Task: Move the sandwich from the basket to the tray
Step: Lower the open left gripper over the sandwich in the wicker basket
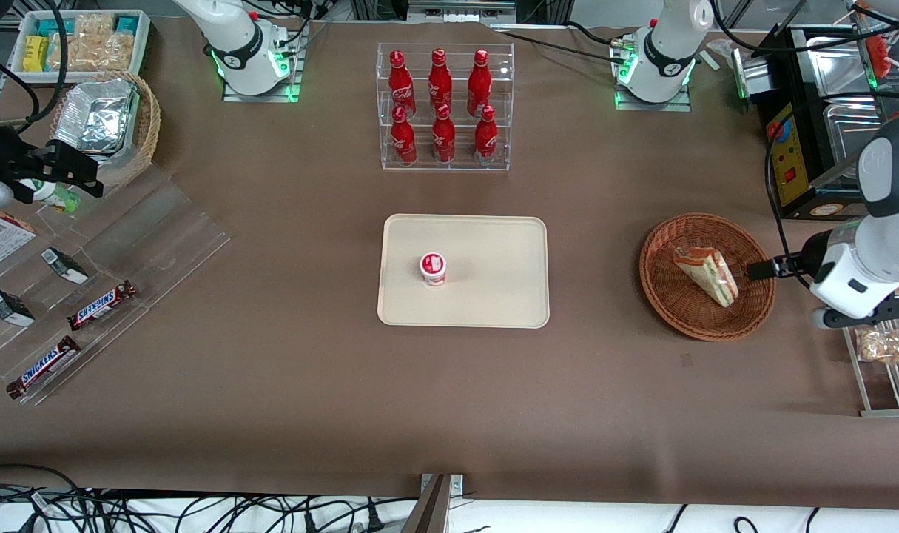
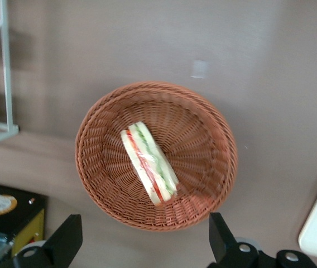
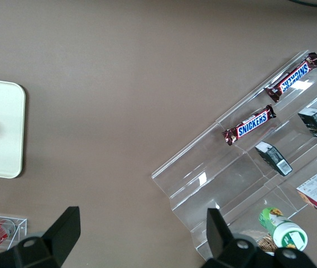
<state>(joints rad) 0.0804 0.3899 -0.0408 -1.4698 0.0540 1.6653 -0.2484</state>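
Surroundings: we see a brown worktop [image 1: 271,355] with a clear rack of red bottles [image 1: 442,104] at 12 o'clock from the tray, farther from the front camera than it.
Parked arm's end: clear stepped shelves [image 1: 101,252] carry Snickers bars [image 1: 101,305] and small dark boxes [image 1: 64,265]; a tan wicker basket [image 1: 142,126] there holds foil containers [image 1: 98,115].
Working arm's end: a black appliance [image 1: 812,148] with metal trays stands at 12 o'clock from the hand.
In the way: we find nothing lying on the worktop between the reddish basket and the tray.
Basket: the round reddish-brown basket [image 1: 667,296] sits at 3 o'clock from the tray, well apart from it.
Basket contents: the sandwich [image 1: 706,275] lies alone in it, on its side, the red and green filling showing along one edge in the wrist view [image 2: 149,162].
Tray: the cream tray [image 1: 493,296] lies mid-worktop, flat.
Tray contents: one small red-and-white cup [image 1: 433,269] stands upright on it, toward the parked arm's end.
Hand: our left hand [image 2: 144,245] hovers beside the basket rim at about 3 o'clock, toward the working arm's end; its fingers [image 2: 63,240] are spread wide apart and hold nothing.
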